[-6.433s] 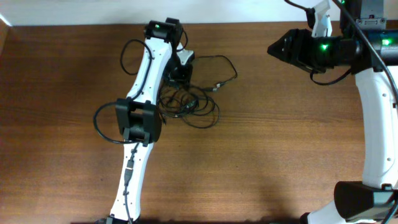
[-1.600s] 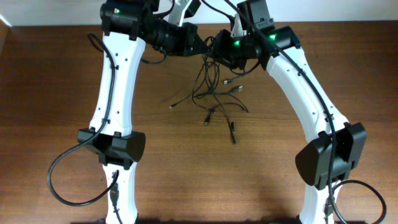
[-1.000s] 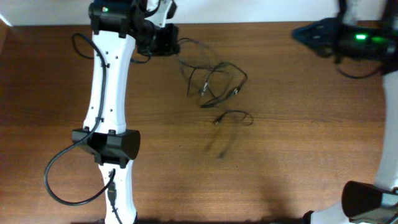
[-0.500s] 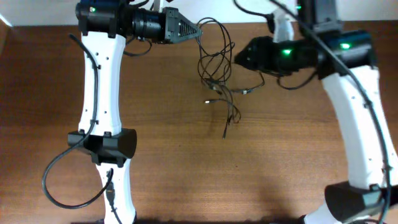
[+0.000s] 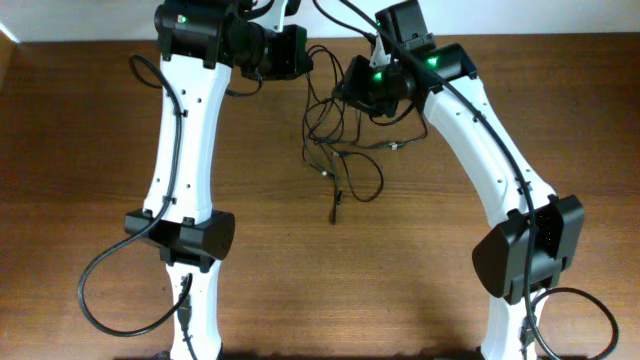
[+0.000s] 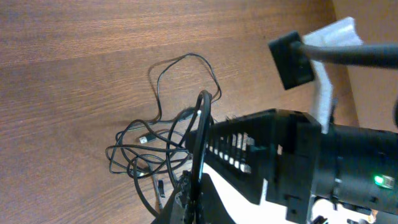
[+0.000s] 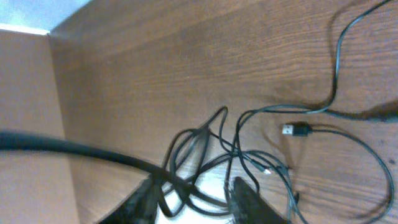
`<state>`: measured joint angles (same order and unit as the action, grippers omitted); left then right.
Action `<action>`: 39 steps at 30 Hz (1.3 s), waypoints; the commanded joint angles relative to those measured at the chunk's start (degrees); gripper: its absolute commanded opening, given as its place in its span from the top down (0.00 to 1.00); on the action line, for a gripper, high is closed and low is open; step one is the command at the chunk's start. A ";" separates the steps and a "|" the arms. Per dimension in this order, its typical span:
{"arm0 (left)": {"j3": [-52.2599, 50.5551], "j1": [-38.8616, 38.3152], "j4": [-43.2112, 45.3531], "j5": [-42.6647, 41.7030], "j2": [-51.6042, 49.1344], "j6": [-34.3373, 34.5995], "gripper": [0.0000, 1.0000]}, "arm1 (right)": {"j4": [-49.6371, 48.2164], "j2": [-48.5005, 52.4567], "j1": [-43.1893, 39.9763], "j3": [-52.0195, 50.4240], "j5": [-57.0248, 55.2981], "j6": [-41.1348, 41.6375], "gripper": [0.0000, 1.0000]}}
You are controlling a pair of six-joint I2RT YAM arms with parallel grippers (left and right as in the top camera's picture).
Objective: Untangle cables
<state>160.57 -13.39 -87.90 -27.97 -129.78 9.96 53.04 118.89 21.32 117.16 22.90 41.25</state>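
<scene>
Underneath, brown wood-grain table [image 5: 80, 150]; white wall [image 5: 100, 20] behind; cables [image 5: 340, 155] tangled.

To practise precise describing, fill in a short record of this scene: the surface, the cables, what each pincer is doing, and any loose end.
surface: brown wooden table
cables: thin black tangle near the far edge, between the two arms, loops hanging from the left pincer
left pincer: closed on a strand
right pincer: at the tangle, strands between its fingers; grip unclear
loose end: one plug lying apart, below the tangle

Thin black rubbery cables [image 5: 340, 152] over a matt, grained wooden table [image 5: 80, 150].
</scene>
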 commanded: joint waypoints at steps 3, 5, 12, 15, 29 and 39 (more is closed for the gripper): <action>0.94 -0.24 -0.50 0.48 0.35 0.31 1.00 | -0.66 3.37 0.44 0.37 -2.43 1.20 0.91; 0.94 -0.24 -0.74 3.93 0.35 0.31 1.00 | 1.20 2.99 -0.39 0.42 -1.70 -1.70 0.96; 0.76 6.91 -5.79 21.81 -1.05 2.86 1.00 | 12.13 -16.35 -21.73 0.55 35.50 -25.20 0.96; 0.76 7.26 -6.01 21.79 -1.05 2.84 1.00 | 18.38 -20.41 -34.88 0.55 53.31 -31.01 0.96; 19.10 4.26 4.98 -9.55 16.33 -13.68 1.00 | 21.05 -20.48 -30.99 0.48 27.54 -30.97 0.45; 12.09 9.03 15.54 -12.96 19.67 7.89 1.00 | 15.23 -16.31 -13.57 0.48 19.96 -26.82 0.28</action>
<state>171.92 -6.39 -74.28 -36.21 -112.99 12.49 69.97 101.25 6.46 117.32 44.21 13.32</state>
